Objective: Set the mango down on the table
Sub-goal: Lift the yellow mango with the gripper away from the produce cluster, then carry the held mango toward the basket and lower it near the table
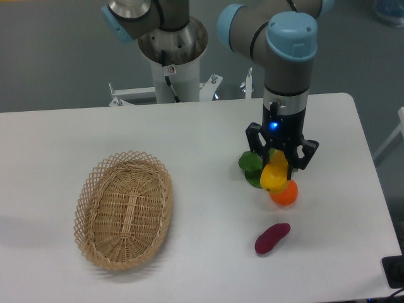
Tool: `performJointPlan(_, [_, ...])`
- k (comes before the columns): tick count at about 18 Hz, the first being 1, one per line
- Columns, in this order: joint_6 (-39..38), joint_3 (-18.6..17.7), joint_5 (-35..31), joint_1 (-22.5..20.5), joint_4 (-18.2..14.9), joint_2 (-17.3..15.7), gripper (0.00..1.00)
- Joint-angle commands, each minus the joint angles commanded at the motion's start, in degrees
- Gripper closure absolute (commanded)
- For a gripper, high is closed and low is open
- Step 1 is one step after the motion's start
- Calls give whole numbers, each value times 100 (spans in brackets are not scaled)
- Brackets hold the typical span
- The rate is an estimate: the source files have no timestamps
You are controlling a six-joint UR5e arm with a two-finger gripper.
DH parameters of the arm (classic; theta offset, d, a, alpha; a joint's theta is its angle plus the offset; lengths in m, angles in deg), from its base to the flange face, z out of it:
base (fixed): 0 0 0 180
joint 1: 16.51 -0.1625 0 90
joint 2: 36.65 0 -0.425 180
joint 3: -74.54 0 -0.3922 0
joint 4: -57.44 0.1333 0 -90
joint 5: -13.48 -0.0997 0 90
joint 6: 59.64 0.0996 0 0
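Nearest the camera, a dark purple-red sweet potato point(272, 238) lies tilted on the white table point(189, 132), toward the front right. Left of it, well apart, an oval woven wicker basket point(124, 210) rests on the tabletop with its long axis running roughly front to back. Behind the sweet potato sits a round orange point(285, 194), partly overlapped in this view by the mango point(274, 175), a smooth yellow elongated fruit standing nearly upright. Black fingers of the gripper point(279, 158) are pinched against the mango's upper part from either side, so the fruit hangs between them just above or at the table surface; whether it touches the table cannot be told. Just left of the mango and partly behind it is a green object point(250, 167) whose kind cannot be told. Above the gripper, a blue light glows on the wrist of the grey, blue-capped arm point(287, 57). Farthest back stands the arm's metal base column point(173, 63).
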Motion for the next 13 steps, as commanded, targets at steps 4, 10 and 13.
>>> performJointPlan(4, [-26,-71,-9,9,26,9,52])
performJointPlan(10, [-61,-185,0,44,131,61,52])
performJointPlan(13, [-70,-185,0,62,430,236,52])
